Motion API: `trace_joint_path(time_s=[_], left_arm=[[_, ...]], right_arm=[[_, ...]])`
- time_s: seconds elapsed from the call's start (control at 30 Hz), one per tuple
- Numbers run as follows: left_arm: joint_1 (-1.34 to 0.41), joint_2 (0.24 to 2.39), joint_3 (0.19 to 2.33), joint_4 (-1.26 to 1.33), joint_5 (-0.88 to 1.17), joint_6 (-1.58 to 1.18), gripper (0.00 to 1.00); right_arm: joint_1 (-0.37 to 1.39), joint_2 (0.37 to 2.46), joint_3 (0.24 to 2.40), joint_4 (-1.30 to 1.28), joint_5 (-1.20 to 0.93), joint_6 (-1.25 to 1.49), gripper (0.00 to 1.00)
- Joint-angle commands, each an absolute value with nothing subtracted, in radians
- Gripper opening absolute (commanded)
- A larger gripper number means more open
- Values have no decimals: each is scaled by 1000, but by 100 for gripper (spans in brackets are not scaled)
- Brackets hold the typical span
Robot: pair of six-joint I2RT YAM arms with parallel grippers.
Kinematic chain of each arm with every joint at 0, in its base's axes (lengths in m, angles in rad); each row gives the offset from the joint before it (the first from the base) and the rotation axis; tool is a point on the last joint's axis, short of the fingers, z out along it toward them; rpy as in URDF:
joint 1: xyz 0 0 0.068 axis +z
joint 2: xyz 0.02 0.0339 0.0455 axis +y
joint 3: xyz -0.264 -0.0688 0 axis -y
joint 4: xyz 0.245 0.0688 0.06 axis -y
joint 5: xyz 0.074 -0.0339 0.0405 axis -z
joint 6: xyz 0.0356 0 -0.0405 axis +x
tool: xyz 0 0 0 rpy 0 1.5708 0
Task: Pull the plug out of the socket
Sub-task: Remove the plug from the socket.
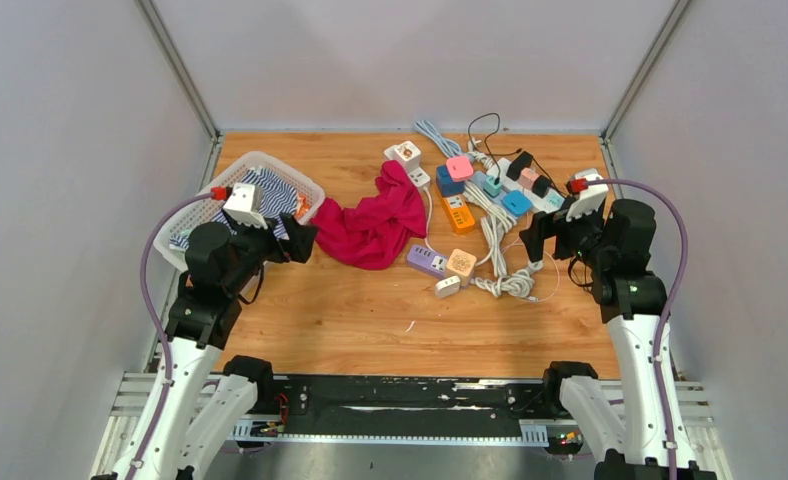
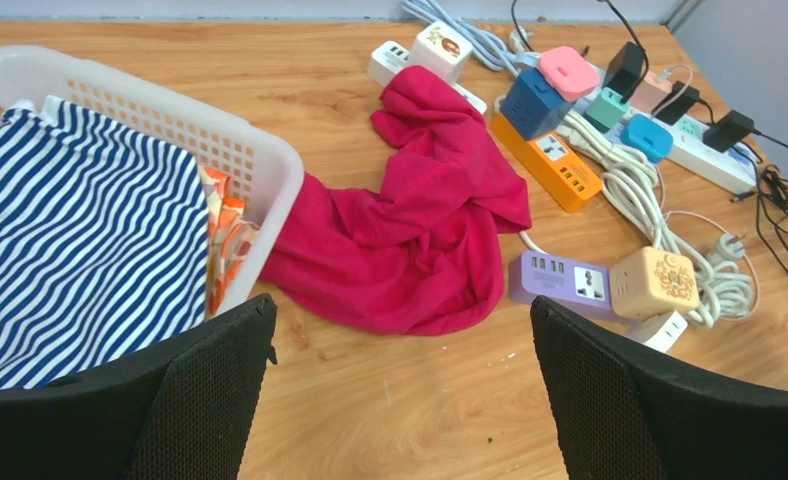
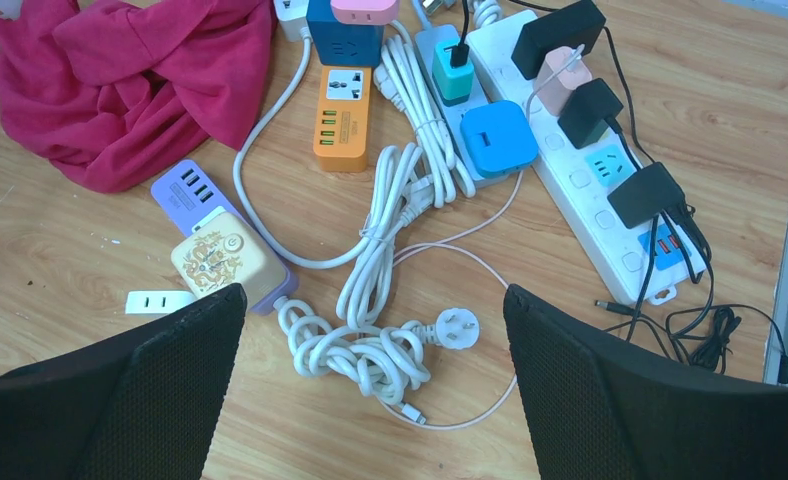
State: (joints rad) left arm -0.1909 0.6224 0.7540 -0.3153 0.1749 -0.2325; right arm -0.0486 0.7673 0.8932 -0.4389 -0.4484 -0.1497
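Observation:
Several power strips lie at the back right. A long white strip (image 3: 580,180) carries black plugs (image 3: 590,110) and a pink adapter (image 3: 560,65). A purple strip (image 3: 185,190) holds a beige cube plug (image 3: 215,262). An orange strip (image 3: 342,125) holds a dark blue cube (image 3: 343,40). A grey strip holds a teal plug (image 3: 453,68) and a blue square plug (image 3: 498,137). My right gripper (image 3: 375,300) is open and empty above a coiled white cable (image 3: 360,355). My left gripper (image 2: 402,320) is open and empty by the basket's right edge, near the red cloth.
A red cloth (image 1: 375,225) lies at the table's middle. A white basket (image 1: 270,165) with striped cloth (image 2: 70,230) stands at the back left, beside my left gripper (image 1: 300,240). A small white adapter (image 3: 158,301) and a loose white plug (image 3: 457,328) lie by the cable.

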Motion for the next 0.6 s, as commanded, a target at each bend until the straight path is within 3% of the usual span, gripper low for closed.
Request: trace_joint_path(time_s=[0.0, 0.43, 0.57], left_arm=[[-184, 618, 744, -281, 264, -219, 100], [-189, 622, 732, -236, 409, -229, 100], [-189, 662, 711, -166, 505, -391, 100]], right_arm=[[-58, 744, 897, -413, -444, -140, 100], [-58, 738, 874, -389, -459, -149, 100], [-58, 738, 824, -322, -481, -192, 100]])
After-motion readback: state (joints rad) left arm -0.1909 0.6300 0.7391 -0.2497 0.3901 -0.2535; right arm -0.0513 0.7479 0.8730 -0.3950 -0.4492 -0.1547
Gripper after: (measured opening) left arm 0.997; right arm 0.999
